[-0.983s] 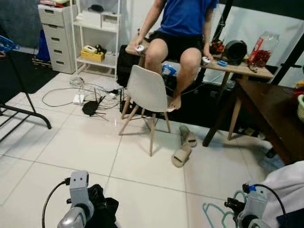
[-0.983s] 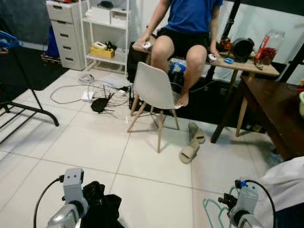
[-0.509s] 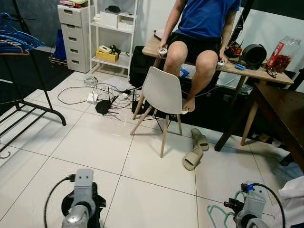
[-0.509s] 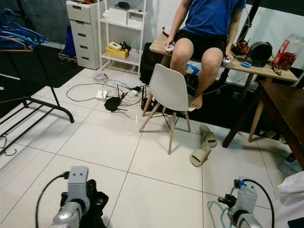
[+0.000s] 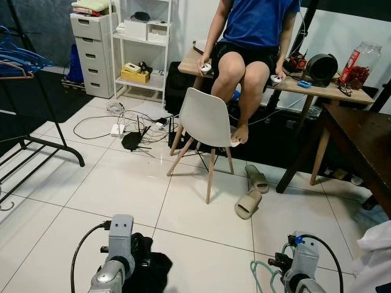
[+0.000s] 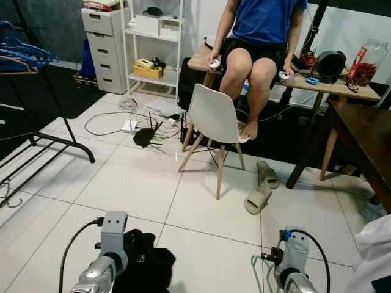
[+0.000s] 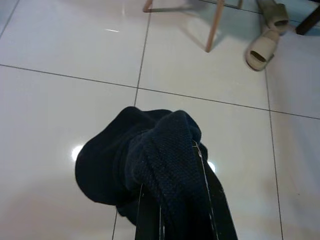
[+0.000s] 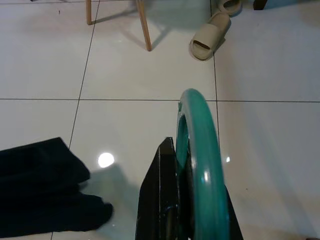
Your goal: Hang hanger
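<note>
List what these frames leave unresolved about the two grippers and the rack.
- Teal hanger: its body runs off the right wrist view's lower edge.
- Dark garment: it covers the inner sides of the left gripper's fingers.
- Clothes rack: cut by the left edge in the eye views, so free rail space is unknown.

The hanger (image 8: 199,165) is teal-green plastic with a thick, rounded, glossy hook. The hook curves up between the right gripper's (image 8: 187,220) black fingers, which are closed on it. The body of the hanger (image 5: 264,276) hangs low over the white tiled floor. Blue hangers (image 5: 18,60) already sit on the black clothes rack (image 5: 58,125) at the robot's far left.
</note>
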You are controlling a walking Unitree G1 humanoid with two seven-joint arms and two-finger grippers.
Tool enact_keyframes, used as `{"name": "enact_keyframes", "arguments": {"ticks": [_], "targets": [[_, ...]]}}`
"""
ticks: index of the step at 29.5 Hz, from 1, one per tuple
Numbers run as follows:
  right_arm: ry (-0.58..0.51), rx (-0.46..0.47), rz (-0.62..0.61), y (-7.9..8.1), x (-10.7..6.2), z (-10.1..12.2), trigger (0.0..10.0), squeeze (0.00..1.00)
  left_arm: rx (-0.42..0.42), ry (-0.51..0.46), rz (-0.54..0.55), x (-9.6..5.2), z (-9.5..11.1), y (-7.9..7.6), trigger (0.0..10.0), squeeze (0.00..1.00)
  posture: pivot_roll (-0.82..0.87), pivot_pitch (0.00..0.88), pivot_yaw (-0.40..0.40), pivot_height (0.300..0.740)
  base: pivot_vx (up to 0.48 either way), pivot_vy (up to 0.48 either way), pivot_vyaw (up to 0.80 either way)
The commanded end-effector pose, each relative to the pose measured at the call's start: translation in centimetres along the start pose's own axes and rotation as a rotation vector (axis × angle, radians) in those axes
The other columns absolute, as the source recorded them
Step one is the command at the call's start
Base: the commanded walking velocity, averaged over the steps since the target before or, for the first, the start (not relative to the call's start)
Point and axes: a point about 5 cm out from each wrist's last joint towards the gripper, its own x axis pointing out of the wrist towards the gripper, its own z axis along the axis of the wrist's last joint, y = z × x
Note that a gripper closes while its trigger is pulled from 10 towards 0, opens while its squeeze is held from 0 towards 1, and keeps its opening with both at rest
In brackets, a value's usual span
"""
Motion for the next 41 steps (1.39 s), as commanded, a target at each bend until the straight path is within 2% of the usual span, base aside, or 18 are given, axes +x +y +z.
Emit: {"name": "enact_keyframes", "arguments": {"ticks": [1,4,6,7,8,10,13,41], "targets": [[0.0,0.01,-0.006,-0.22,-0.04,0.05,10.0,0.0,0.001,-0.011,-0.023,0.22,0.38,-0.54,10.0,0.0,-0.04,0.0,-0.082,0.74,0.0,0.0,-0.8],[0.001,0.029,0.004,-0.16,-0.06,-0.04,10.0,0.0,-0.004,-0.013,-0.017,0.22,0.47,-0.2,10.0,0.0,-0.04,0.0,-0.083,0.74,0.0,0.0,-0.8],[0.0,0.041,0.011,-0.16,-0.08,-0.07,10.0,0.0,-0.038,-0.015,-0.012,0.18,0.4,-0.13,10.0,0.0,-0.03,0.0,-0.083,0.74,0.0,0.0,-0.8],[-0.001,0.051,0.016,-0.19,-0.1,-0.09,10.0,0.0,-0.079,-0.019,-0.007,0.14,0.35,-0.01,10.0,0.0,-0.03,0.0,-0.088,0.74,0.0,0.0,-0.8],[-0.001,0.051,0.016,-0.19,-0.1,-0.09,10.0,0.0,-0.079,-0.019,-0.007,0.14,0.35,-0.01,10.0,0.0,-0.03,0.0,-0.088,0.74,0.0,0.0,-0.8],[0.005,0.031,0.012,-0.31,-0.15,-0.12,10.0,0.0,-0.137,-0.025,-0.024,0.08,0.31,0.09,10.0,0.0,-0.03,0.0,-0.089,0.74,0.0,0.0,-0.8],[0.005,0.025,0.002,-0.43,-0.2,-0.17,10.0,0.0,-0.159,-0.03,-0.037,0.03,0.32,0.23,10.0,0.0,-0.02,0.0,-0.084,0.74,0.0,0.0,-0.8],[-0.015,0.127,0.032,-0.89,-0.51,-0.3,10.0,0.0,-0.177,-0.026,-0.097,-0.16,-0.02,-0.1,10.0,0.0,-0.05,0.0,-0.071,0.74,0.0,0.0,-0.8]]}}
